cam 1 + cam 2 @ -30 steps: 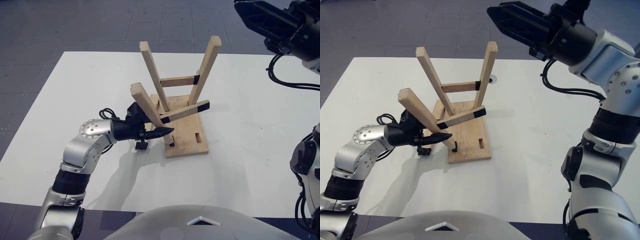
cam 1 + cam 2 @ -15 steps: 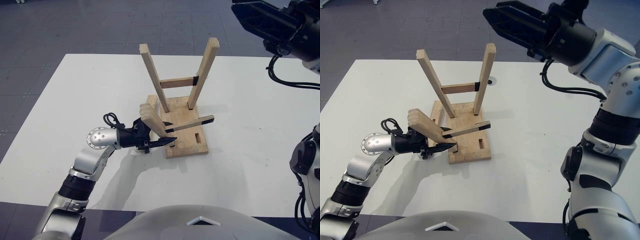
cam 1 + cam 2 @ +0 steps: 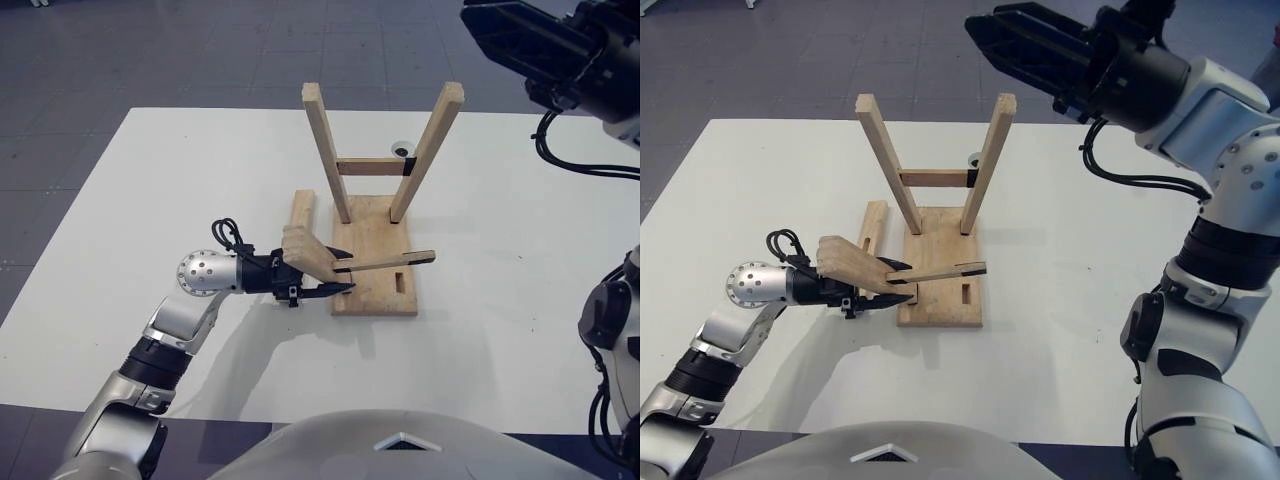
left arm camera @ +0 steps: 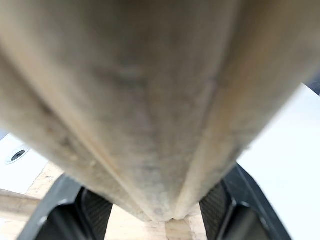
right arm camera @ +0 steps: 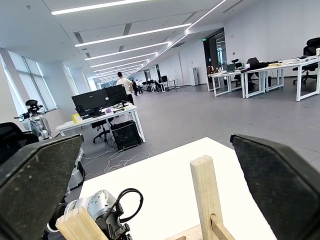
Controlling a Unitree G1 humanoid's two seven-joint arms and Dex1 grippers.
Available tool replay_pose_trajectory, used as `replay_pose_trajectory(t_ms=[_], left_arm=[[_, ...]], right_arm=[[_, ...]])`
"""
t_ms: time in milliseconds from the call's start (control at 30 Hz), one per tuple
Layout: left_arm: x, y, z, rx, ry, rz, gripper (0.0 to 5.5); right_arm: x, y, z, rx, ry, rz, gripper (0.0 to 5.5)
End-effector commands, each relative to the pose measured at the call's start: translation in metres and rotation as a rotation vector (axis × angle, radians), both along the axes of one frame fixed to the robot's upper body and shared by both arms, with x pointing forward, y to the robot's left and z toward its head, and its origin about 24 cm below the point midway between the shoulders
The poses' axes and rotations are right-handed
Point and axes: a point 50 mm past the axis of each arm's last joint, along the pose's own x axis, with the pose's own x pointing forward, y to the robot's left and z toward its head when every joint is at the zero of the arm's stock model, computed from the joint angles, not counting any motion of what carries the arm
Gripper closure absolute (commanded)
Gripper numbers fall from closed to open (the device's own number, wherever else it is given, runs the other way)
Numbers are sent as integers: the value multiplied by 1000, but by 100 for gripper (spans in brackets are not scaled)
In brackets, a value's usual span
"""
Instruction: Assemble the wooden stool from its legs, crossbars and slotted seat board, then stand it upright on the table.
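Observation:
The slotted seat board [image 3: 377, 268] lies flat on the white table [image 3: 180, 170]. Two legs [image 3: 326, 150] [image 3: 428, 150] joined by a crossbar [image 3: 368, 166] stand upright in its far end. My left gripper [image 3: 340, 289] is low at the board's left edge, shut on a third leg [image 3: 305, 250], which tilts left, away from the board, with a crossbar [image 3: 395, 262] sticking out to the right. That leg [image 4: 150, 100] sits between my left fingers [image 4: 95, 215]. Another leg [image 3: 300, 207] lies flat beside the board. My right gripper [image 3: 980, 30] hangs open high above the table's far right.
A small white round object [image 3: 402, 150] sits on the table behind the upright legs. Bare table lies to the right of the board and along the near edge. Desks, monitors and chairs [image 5: 100, 105] fill the room beyond the table.
My left gripper has lowered the held leg and its crossbar towards the board. The upright leg pair has straightened and shifted right with the board. My right gripper has stayed put.

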Motion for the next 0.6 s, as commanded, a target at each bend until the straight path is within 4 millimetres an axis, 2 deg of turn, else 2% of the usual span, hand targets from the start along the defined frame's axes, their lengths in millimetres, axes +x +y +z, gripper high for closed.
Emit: replay_pose_trajectory(t_ms=[33,233,433,600], left_arm=[[-39,55,-70,516,367,-62,345],[-38,57,-70,544,382,-74,345],[-31,48,-75,530,266,1,345],[-13,35,-66,426,203,89,345]], right_arm=[[-5,6,7,10,-16,29,0],[-7,6,9,15,-24,27,0],[-7,6,9,13,-25,17,0],[-7,5,8,10,-25,15,0]])
